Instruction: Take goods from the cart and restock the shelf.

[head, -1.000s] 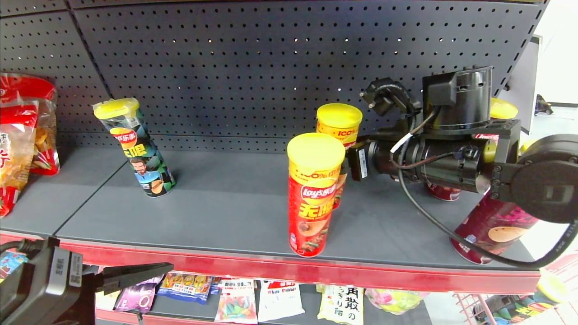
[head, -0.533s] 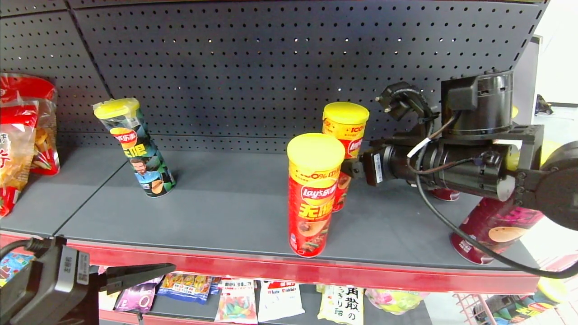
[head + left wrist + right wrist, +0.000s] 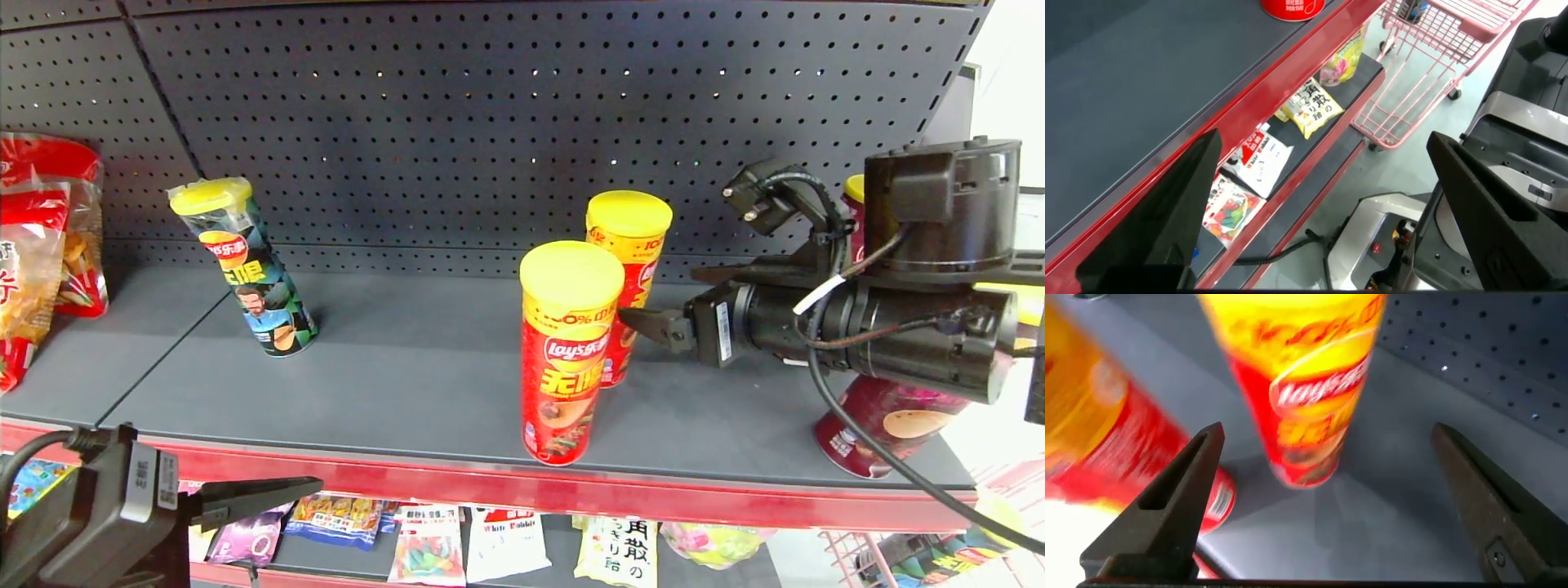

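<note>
Head view | right fingers [image 3: 649,321], left fingers [image 3: 245,492]: spread, empty | rear can [image 3: 630,224] lidded, upright

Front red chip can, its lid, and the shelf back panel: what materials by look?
Front red chip can: likely cardboard tube, glossy printed wrap showing sheen. Lid: smooth yellow, probably plastic. Back panel: matte dark sheet with regular holes, looks like painted metal.

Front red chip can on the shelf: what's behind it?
A second red chip can, yellow-lidded and upright, with the open right hand beside it. The front can covers part of its lower body.
</note>
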Robot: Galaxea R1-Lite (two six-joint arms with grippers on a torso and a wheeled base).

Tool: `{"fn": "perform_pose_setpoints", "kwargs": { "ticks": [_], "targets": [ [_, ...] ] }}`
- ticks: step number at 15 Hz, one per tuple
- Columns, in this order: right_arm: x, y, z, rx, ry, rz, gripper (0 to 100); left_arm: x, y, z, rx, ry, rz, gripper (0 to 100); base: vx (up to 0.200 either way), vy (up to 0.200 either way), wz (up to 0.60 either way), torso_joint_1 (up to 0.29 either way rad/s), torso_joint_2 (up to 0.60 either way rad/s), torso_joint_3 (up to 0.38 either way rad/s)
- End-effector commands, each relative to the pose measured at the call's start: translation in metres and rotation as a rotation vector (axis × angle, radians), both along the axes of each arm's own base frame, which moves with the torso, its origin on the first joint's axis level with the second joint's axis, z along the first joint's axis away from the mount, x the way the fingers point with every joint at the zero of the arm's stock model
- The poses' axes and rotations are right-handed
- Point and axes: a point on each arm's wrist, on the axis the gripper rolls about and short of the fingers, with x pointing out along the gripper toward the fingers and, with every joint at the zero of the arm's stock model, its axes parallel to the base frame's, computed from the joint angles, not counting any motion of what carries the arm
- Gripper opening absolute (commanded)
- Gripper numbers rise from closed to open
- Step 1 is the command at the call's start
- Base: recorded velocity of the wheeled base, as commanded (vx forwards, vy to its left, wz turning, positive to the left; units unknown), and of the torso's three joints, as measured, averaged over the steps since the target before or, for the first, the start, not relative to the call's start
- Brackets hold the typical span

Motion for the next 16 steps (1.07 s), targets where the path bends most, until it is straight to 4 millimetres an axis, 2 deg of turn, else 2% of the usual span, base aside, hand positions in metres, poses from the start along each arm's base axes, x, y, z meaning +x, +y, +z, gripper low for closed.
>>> {"fn": "perform_pose_setpoints", "kwargs": {
  "ticks": [1, 4, 7, 11, 16],
  "targets": [
    [-0.01, -0.006, 0.002, 0.004, -0.007, 0.004, 100, 0.0, 0.0, -0.001, 0.002, 0.004, 0.0, 100, 0.0, 0.0, 0.0, 0.0, 0.0, 0.0],
    [-0.014, -0.009, 0.003, -0.001, -0.015, -0.011, 100, 0.0, 0.0, 0.0, 0.002, 0.004, 0.0, 100, 0.0, 0.0, 0.0, 0.0, 0.0, 0.0],
    [-0.008, -0.008, 0.002, -0.025, -0.025, -0.088, 100, 0.0, 0.0, 0.0, 0.002, 0.001, -0.001, 100, 0.0, 0.0, 0.0, 0.0, 0.0, 0.0],
    [0.004, -0.004, -0.007, -0.06, -0.008, -0.137, 100, 0.0, 0.0, 0.0, 0.0, -0.002, -0.001, 100, 0.0, 0.0, 0.0, 0.0, 0.0, 0.0],
    [0.015, -0.004, -0.008, -0.067, -0.007, -0.165, 100, 0.0, 0.0, 0.0, 0.001, 0.0, -0.001, 100, 0.0, 0.0, 0.0, 0.0, 0.0, 0.0]
  ]
}}
